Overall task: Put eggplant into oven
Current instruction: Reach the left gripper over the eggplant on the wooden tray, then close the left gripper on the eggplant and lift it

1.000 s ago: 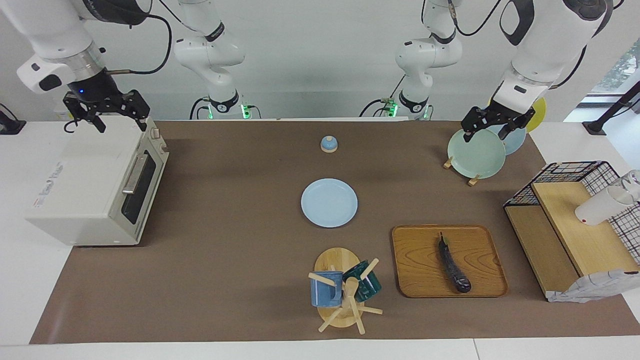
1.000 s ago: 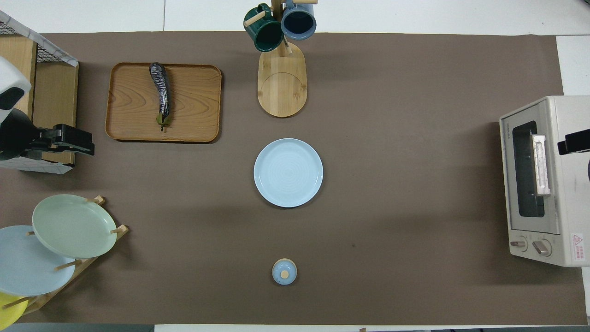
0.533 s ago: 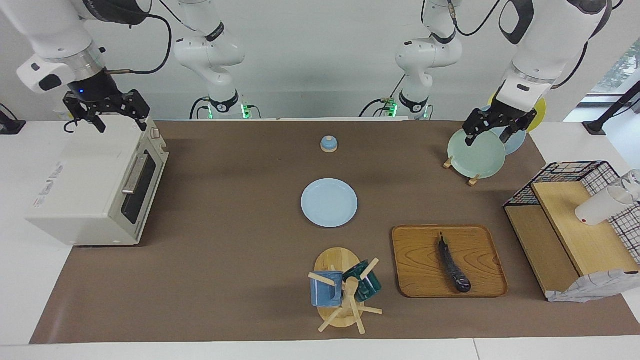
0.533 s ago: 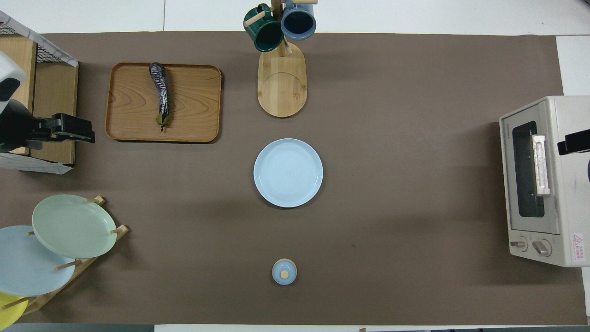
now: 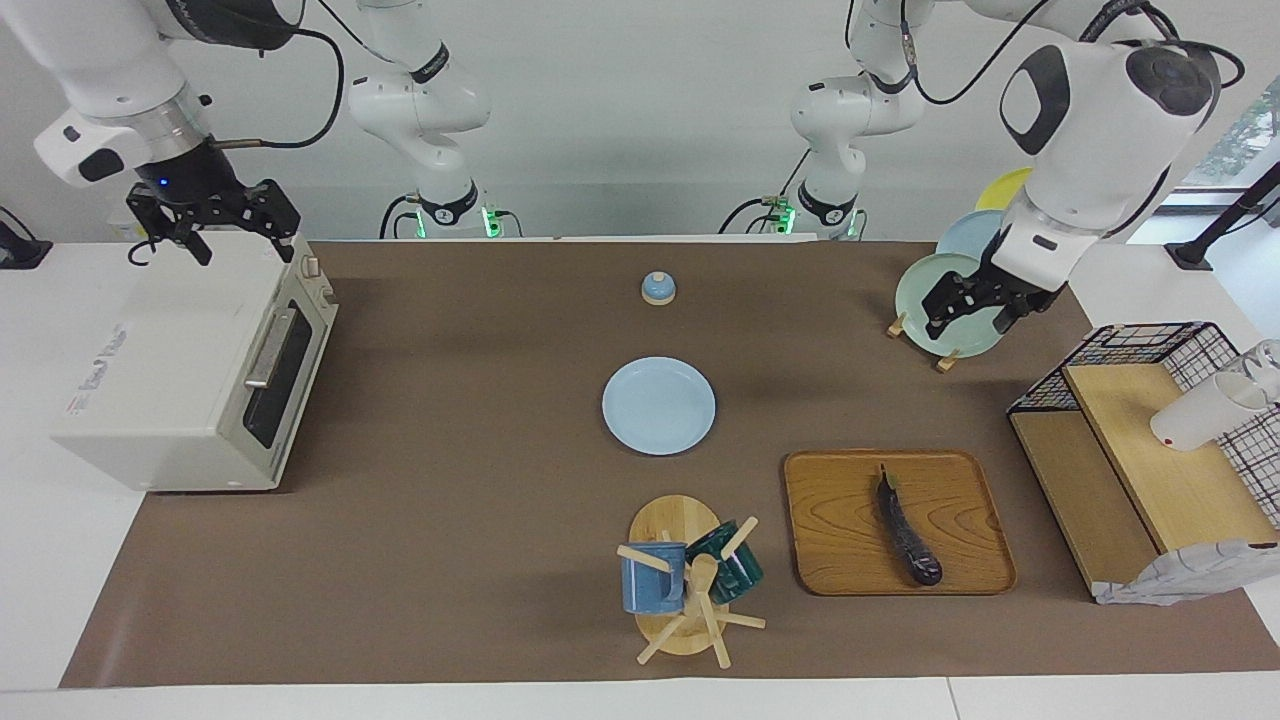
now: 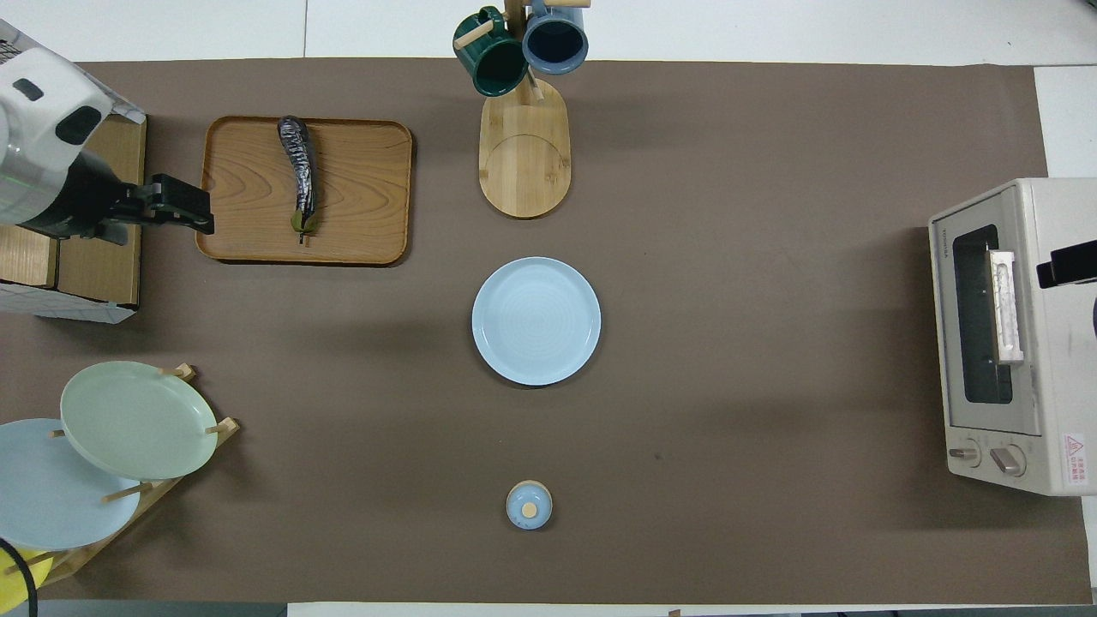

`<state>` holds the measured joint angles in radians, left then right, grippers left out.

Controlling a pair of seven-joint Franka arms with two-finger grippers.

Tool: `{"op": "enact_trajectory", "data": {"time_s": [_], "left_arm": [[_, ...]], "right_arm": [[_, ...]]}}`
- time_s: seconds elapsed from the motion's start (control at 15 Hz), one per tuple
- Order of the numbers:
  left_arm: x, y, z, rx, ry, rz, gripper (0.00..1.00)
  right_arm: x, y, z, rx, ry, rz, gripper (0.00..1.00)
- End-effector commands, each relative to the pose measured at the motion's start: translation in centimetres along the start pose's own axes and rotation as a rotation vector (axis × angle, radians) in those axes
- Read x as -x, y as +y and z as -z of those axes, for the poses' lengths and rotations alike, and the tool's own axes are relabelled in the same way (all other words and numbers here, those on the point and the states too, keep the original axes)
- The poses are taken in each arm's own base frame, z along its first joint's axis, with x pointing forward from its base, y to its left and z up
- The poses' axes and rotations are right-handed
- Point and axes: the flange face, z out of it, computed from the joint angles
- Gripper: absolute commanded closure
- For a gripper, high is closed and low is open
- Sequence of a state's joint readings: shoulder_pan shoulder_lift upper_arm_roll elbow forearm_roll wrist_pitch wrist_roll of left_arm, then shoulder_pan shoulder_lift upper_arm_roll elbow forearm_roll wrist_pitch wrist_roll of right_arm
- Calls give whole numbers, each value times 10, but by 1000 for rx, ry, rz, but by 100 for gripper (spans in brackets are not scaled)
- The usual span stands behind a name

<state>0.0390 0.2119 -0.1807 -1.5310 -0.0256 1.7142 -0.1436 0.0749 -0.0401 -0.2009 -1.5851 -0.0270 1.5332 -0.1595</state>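
The dark purple eggplant [image 5: 907,535] [image 6: 299,176] lies on a wooden tray [image 5: 840,540] [image 6: 360,188], toward the left arm's end of the table. The white oven [image 5: 190,370] [image 6: 986,334] stands at the right arm's end with its door shut. My left gripper [image 5: 970,318] [image 6: 193,210] is open and empty, up in the air over the tray's edge at the left arm's end, apart from the eggplant. My right gripper [image 5: 215,225] [image 6: 1067,264] is open and empty and waits over the oven's top.
A light blue plate [image 5: 658,405] lies mid-table, a small blue lidded jar [image 5: 657,288] nearer to the robots. A mug tree [image 5: 685,580] stands beside the tray. A plate rack [image 5: 950,300] and a wire-and-wood rack [image 5: 1140,450] stand at the left arm's end.
My left gripper has moved away from the plate rack toward the tray and the eggplant. The right arm has not moved.
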Motion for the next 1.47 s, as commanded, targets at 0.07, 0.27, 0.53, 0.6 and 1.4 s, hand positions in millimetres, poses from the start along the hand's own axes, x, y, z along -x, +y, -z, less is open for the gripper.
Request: {"op": "enact_trajectory", "data": {"time_s": [0.07, 0.27, 0.53, 0.6, 1.4], "left_arm": [[-51, 21, -58, 30, 9, -14, 0], [-71, 40, -120, -44, 4, -82, 0], [-99, 35, -166, -27, 36, -125, 0], [-104, 30, -172, -23, 57, -133, 0], [-103, 15, -216, -25, 144, -129, 0]], "right_arm": [[4, -1, -1, -20, -9, -16, 0], [4, 0, -1, -20, -9, -16, 0], [4, -1, -1, -20, -9, -16, 0], [4, 0, -1, -20, -9, -17, 0], [4, 0, -1, -20, -9, -17, 0]]}}
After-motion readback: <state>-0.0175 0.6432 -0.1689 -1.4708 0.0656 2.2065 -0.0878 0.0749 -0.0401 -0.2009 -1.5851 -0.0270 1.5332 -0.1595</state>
